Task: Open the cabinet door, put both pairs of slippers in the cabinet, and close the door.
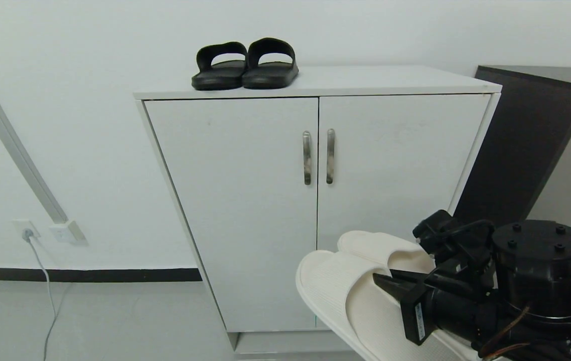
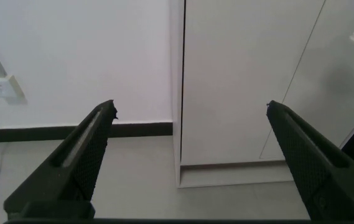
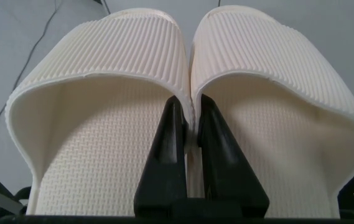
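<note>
Pinches white slippers [image 3: 102, 74] by adjoining inner edges in right hand [image 3: 190, 102], carrying pair as one. Holds left hand [image 2: 190, 107] spread open near cabinet [image 1: 366, 80], free to pull shut door [image 1: 235, 200].

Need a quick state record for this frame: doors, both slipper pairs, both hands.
cabinet doors: both shut
black slippers: side by side on cabinet top
white slippers: held low in front of the right door
right hand: shut on white slippers, pinching their adjoining edges
left hand: open, empty, facing cabinet's lower left side
stage: no door opened yet
</note>
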Controlling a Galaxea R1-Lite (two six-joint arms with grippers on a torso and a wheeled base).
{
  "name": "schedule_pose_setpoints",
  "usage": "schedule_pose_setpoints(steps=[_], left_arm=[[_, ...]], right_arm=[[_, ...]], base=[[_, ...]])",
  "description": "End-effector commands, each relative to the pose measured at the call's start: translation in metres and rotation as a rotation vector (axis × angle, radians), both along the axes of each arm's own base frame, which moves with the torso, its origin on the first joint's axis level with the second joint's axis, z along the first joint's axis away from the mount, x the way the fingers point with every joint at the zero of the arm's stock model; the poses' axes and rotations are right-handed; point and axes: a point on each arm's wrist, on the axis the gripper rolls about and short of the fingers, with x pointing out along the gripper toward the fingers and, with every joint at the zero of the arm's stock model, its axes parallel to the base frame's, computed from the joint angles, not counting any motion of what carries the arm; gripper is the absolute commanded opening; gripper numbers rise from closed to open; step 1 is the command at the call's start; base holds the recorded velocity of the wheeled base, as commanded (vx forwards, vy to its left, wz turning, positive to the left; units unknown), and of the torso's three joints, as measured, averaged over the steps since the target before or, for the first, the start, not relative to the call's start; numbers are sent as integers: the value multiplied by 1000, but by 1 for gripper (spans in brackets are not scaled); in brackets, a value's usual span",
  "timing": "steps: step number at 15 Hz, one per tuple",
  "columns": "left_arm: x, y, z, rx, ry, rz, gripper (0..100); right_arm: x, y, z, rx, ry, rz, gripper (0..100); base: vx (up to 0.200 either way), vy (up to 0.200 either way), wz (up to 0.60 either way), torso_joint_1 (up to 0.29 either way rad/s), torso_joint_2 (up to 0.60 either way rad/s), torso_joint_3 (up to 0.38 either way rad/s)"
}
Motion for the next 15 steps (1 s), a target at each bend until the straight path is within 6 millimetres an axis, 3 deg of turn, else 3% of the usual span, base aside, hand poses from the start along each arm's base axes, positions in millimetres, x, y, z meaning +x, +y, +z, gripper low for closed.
schedule_pose_setpoints(steps=[1, 11, 13, 15], left_arm=[[0, 0, 0, 0, -2, 0, 100], [-1, 1, 3, -1, -17, 27, 100], [-10, 0, 55, -54, -132, 12, 100], [9, -2, 76, -67, -2, -122, 100]], right_arm=[[0, 1, -1, -3, 2, 0, 0], [-1, -1, -2, -26, -13, 7, 0], [-1, -2, -2, -24, -13, 3, 0], [-1, -2, -3, -27, -12, 7, 0]], base=[[0, 0, 0, -2, 203, 159], [0, 0, 0, 0, 0, 0], [0, 0, 0, 0, 0, 0], [0, 0, 0, 0, 166, 137]])
